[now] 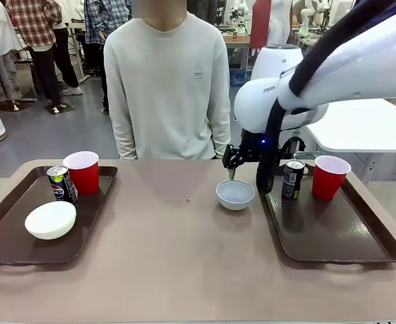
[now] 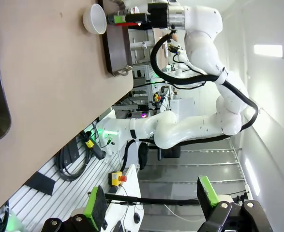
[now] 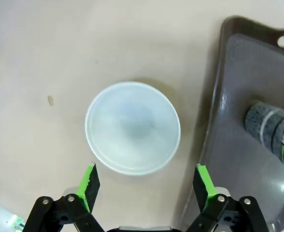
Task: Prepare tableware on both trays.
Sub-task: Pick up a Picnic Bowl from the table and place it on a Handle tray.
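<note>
The left tray [image 1: 9, 243] carries a red cup [image 1: 83, 172], a soda can [image 1: 61, 183] and a white bowl [image 1: 50, 220]. On the right tray [image 1: 339, 236] stand a can [image 1: 293, 179] and a red cup [image 1: 330, 177]. A greyish-white bowl [image 1: 235, 194] sits on the bare table just left of that tray. My right gripper [image 1: 231, 165] hangs open over the bowl's far side. In the right wrist view the bowl [image 3: 132, 126] lies ahead of the open right gripper [image 3: 146, 186], beside the tray [image 3: 238, 145] and can [image 3: 272, 130]. My left gripper [image 2: 151, 200] is open and holds nothing.
A person [image 1: 167, 88] stands at the far side of the table, arms down. The brown tabletop [image 1: 177, 256] stretches between the trays. The left wrist view looks across the table edge at the bowl [image 2: 94, 18], the right tray [image 2: 117, 43] and the right arm [image 2: 200, 29].
</note>
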Action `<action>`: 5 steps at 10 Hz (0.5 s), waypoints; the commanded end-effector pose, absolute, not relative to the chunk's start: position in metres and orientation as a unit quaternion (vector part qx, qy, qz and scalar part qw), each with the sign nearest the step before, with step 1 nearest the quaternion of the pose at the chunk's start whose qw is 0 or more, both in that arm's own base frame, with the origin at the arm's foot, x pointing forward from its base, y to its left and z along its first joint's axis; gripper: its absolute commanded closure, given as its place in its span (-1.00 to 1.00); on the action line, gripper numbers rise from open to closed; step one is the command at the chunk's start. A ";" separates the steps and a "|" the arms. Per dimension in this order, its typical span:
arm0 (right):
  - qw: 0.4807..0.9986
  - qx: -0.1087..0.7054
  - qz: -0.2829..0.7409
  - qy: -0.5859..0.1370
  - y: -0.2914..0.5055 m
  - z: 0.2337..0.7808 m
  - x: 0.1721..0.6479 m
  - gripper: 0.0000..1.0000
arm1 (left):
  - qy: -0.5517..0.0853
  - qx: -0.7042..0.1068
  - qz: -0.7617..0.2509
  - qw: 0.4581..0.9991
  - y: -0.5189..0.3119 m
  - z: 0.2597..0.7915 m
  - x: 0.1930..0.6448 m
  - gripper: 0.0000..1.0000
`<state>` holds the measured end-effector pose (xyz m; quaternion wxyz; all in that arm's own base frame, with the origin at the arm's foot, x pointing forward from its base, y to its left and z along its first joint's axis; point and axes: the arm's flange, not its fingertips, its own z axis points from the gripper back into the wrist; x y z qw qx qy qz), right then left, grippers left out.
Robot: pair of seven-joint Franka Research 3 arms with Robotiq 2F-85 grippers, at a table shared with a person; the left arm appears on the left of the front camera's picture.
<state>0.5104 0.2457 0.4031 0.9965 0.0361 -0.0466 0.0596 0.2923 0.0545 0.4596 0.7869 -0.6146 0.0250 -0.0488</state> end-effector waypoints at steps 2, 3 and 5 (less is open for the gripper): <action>0.998 0.025 0.036 -0.041 0.251 0.400 0.535 -0.96 | 0.016 -0.621 -0.057 0.781 0.055 0.460 0.292 -1.00; 0.999 0.017 0.025 -0.041 0.245 0.394 0.540 -0.71 | 0.016 -0.621 -0.057 0.781 0.055 0.460 0.292 -1.00; 0.999 0.000 0.008 -0.038 0.236 0.384 0.543 -0.38 | 0.016 -0.621 -0.057 0.781 0.055 0.460 0.292 -1.00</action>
